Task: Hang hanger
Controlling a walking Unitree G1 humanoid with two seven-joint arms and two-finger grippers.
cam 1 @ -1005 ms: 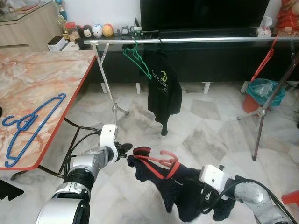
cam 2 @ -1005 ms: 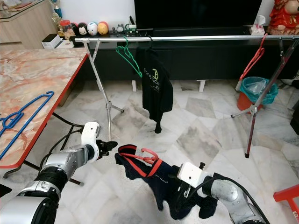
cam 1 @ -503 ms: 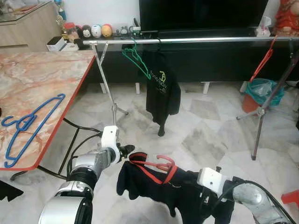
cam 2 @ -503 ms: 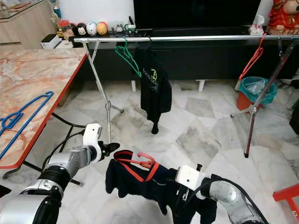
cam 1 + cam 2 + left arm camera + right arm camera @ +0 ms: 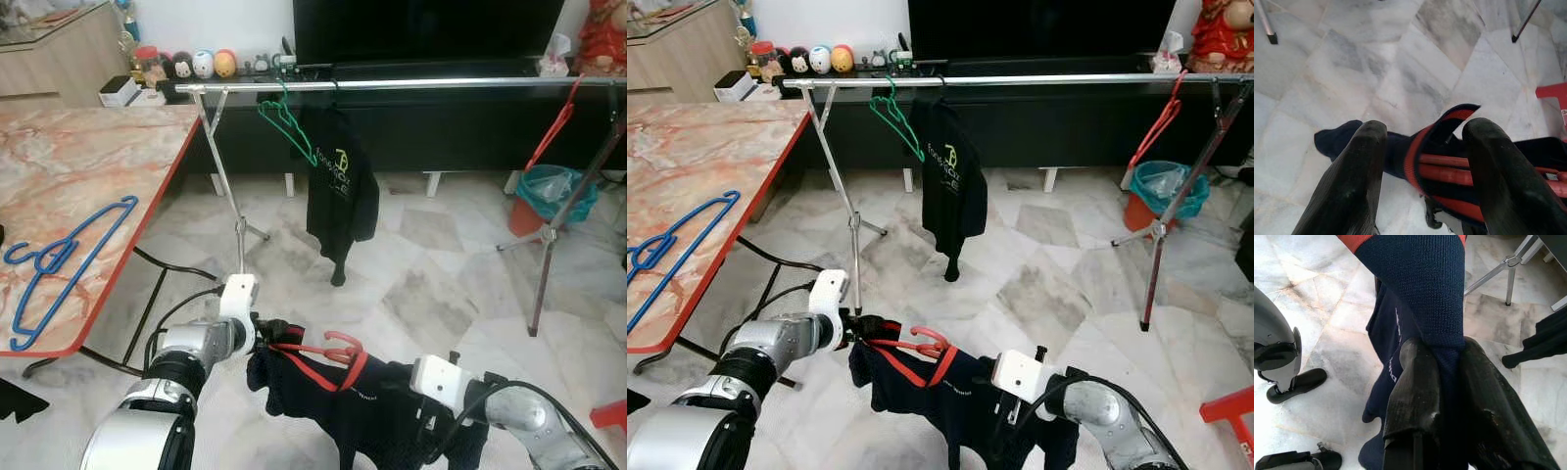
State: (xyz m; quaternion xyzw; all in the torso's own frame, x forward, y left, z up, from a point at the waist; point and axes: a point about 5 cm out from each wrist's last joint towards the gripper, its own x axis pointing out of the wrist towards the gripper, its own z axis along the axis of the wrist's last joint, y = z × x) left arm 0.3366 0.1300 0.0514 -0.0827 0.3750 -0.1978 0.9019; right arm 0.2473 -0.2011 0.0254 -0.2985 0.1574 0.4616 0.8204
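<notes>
Two grippers at work low in the frame, both at a navy sweater [image 5: 372, 401] with red trim carried on a red hanger [image 5: 328, 349]. Right gripper [image 5: 1442, 382] at lower right, clamped on a fold of the navy knit, cloth pinched between both fingers in the right wrist view. Left gripper [image 5: 1425, 161] at lower centre-left, at the collar end of the sweater; fingers [image 5: 1359, 161] spread apart in the left wrist view, red-trimmed collar and hanger bar lying between them, contact not clear, so recorded as released. Sweater held above marble floor [image 5: 441, 284], stretched between the two arms, hanger hook curling up at centre. Further up at left edge: marble-topped table [image 5: 88, 176] with red rim, blue hanger [image 5: 69, 259] flat on it. Beyond, across upper frame: metal clothes rail [image 5: 411, 84] on splayed legs. On rail, upper centre-left: green hanger [image 5: 289, 122], bare, and just beside it a black shirt [image 5: 341, 186] with logo, hanging. Upper right of rail: another red hanger [image 5: 554, 127], tilted. Below that, a red bin with teal liner [image 5: 551, 201]. Farthest, top centre: dark TV [image 5: 426, 29] on low cabinet; small figurines [image 5: 201, 65] at upper left.
</notes>
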